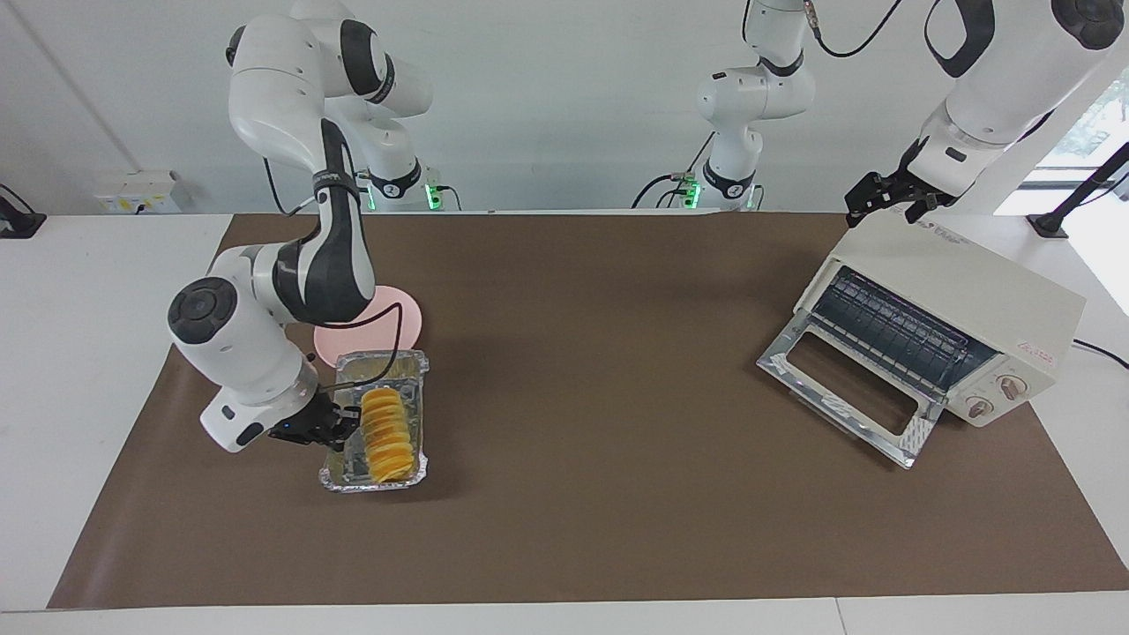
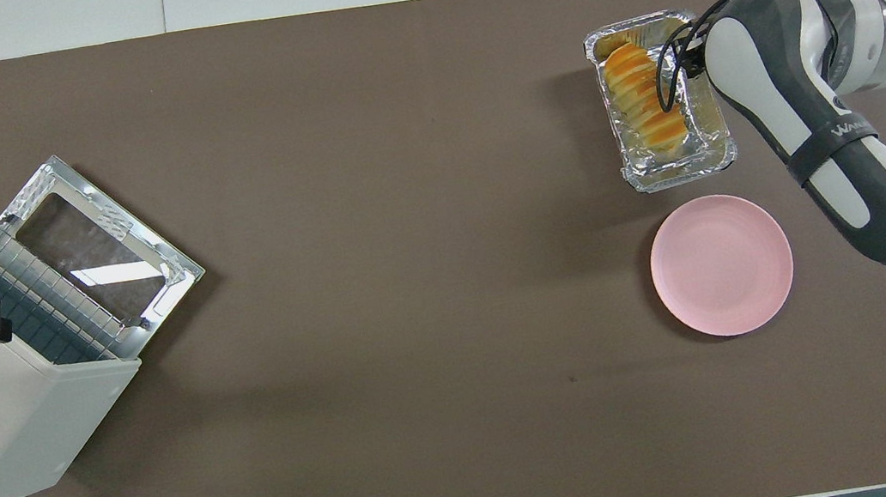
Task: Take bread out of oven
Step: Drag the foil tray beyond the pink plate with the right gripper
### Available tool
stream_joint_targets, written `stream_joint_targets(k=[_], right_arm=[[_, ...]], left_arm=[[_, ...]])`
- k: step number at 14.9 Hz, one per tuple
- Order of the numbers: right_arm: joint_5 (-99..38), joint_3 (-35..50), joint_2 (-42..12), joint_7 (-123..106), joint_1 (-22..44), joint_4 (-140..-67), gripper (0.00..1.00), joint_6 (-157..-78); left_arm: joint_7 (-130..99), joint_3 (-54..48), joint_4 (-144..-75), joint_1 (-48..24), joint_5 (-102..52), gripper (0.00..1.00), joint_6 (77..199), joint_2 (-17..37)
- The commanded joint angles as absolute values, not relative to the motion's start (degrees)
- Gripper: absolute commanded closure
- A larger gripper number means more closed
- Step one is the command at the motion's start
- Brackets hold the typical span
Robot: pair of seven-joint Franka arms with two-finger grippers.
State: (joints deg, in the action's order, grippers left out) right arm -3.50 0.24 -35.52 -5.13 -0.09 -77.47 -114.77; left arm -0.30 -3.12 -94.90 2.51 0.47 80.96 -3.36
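Observation:
The bread [image 1: 389,435], a golden ridged loaf, lies in a crinkled foil tray [image 1: 340,472] held above the brown mat by my right gripper, toward the right arm's end of the table; it also shows in the overhead view [image 2: 644,106]. My right gripper [image 1: 340,425] is low at the tray's long side, against its rim beside the bread; the arm hides it in the overhead view. The cream oven [image 1: 988,295] stands at the left arm's end with its glass door [image 1: 847,388] folded down and its wire rack bare. My left gripper [image 1: 886,212] hangs open and empty over the oven's top.
A round pink plate [image 1: 401,319] lies next to the foil tray, nearer to the robots, partly covered by the right arm. The open oven door juts out onto the mat [image 2: 100,245]. The brown mat [image 1: 600,370] lies between tray and oven.

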Motion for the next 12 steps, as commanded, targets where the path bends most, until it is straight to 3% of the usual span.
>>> stream_joint_targets(k=[1,7,8,9,10,12], right_arm=[[-4.3,1.1,-36.2,-6.7,-1.3,-79.5,1.0,-119.0],[-4.0,1.1,-36.9,-10.0,-2.6,-82.0,1.0,-124.9],[-3.7,1.1,-36.9,-10.1,-2.7,-82.1,0.93,-124.8],[-3.6,1.1,-36.9,-10.6,-2.7,-82.6,0.35,-124.8],[-3.5,1.0,-36.7,-11.9,-2.9,-82.8,0.0,-124.4],[-3.3,0.7,-35.8,-12.4,-2.8,-82.9,0.0,-122.0]], left_arm=[[-0.2,-2.9,-95.8,2.2,0.4,0.0,80.9,-4.5],[-0.2,-2.9,-95.8,2.3,0.4,0.0,80.9,-4.5],[-0.2,-2.9,-95.8,2.3,0.4,0.0,80.9,-4.5],[-0.2,-2.9,-95.8,2.3,0.4,0.0,80.9,-4.5],[-0.2,-2.9,-95.8,2.3,0.4,0.0,80.9,-4.5],[-0.2,-2.9,-95.8,2.3,0.4,0.0,80.9,-4.5]])
